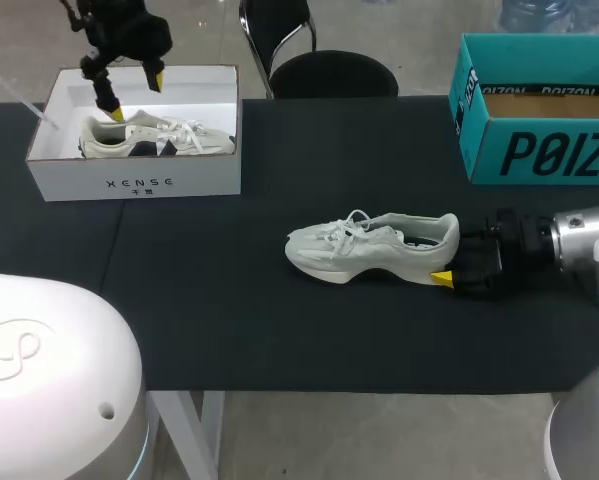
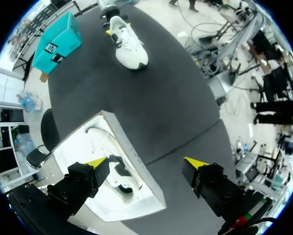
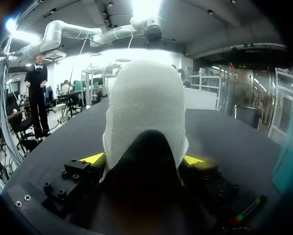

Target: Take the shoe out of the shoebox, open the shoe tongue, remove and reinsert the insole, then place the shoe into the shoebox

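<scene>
A pale grey shoe (image 1: 369,245) stands on its sole mid-table, toe pointing left. My right gripper (image 1: 447,255) holds its heel. In the right wrist view the heel (image 3: 144,107) fills the gap and both yellow-tipped fingers (image 3: 94,158) press its sides. A white shoebox (image 1: 139,185) stands open at the back left, with a second pale shoe (image 1: 159,138) lying inside. My left gripper (image 1: 137,97) hangs open above the box's back left part, holding nothing. In the left wrist view that gripper (image 2: 146,162) straddles the box wall (image 2: 131,156), with the boxed shoe (image 2: 122,183) below and the table shoe (image 2: 128,44) far ahead.
A teal box (image 1: 539,150) stands open at the back right corner and also shows in the left wrist view (image 2: 58,44). The black table cloth (image 1: 229,320) stretches between the two boxes and forward to the front edge.
</scene>
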Available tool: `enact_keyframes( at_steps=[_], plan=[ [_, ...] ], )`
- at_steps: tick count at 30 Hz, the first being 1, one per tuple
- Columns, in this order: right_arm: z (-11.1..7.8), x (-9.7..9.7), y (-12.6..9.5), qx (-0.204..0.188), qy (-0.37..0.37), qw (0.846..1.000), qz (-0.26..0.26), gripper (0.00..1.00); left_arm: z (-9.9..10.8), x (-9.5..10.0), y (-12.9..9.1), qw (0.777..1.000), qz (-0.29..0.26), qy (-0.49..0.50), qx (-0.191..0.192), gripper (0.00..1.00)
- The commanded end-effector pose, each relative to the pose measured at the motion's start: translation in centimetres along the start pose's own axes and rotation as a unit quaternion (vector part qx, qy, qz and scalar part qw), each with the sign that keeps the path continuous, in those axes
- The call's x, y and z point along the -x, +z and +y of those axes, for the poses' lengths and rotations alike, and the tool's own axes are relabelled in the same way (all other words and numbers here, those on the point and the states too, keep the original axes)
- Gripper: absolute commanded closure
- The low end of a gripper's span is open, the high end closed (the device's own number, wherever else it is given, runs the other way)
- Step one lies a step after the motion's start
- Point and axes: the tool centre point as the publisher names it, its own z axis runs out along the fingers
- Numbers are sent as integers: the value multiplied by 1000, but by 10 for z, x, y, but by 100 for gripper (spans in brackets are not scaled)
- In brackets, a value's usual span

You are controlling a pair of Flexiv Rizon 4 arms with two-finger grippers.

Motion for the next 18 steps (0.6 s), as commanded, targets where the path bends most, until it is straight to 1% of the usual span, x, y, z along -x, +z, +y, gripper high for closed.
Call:
enact_keyframes(
  at_steps=[1,2,3,4,5,7,8,18],
  plan=[
    [-3,-1,4,-2,0,1000,-1,100,-51,1,4,998,1,-46,42,0],
    [-3,-1,4,-2,0,1000,-1,100,-62,2,6,995,-6,-79,55,0],
    [-3,-1,4,-2,0,1000,-1,100,-72,1,9,994,-4,-97,59,0],
    [-3,-1,4,-2,0,1000,-1,100,-82,0,11,990,3,-128,58,0],
    [-3,-1,4,-2,0,1000,-1,100,-93,-1,14,989,9,-136,55,0],
    [-3,-1,4,-2,0,1000,-1,100,-117,-4,18,985,3,-159,62,0],
    [-3,-1,4,-2,0,1000,-1,100,-132,-6,17,988,-6,-149,51,0],
    [-3,-1,4,-2,0,1000,-1,100,-132,-6,17,988,-6,-149,51,0]
  ],
)
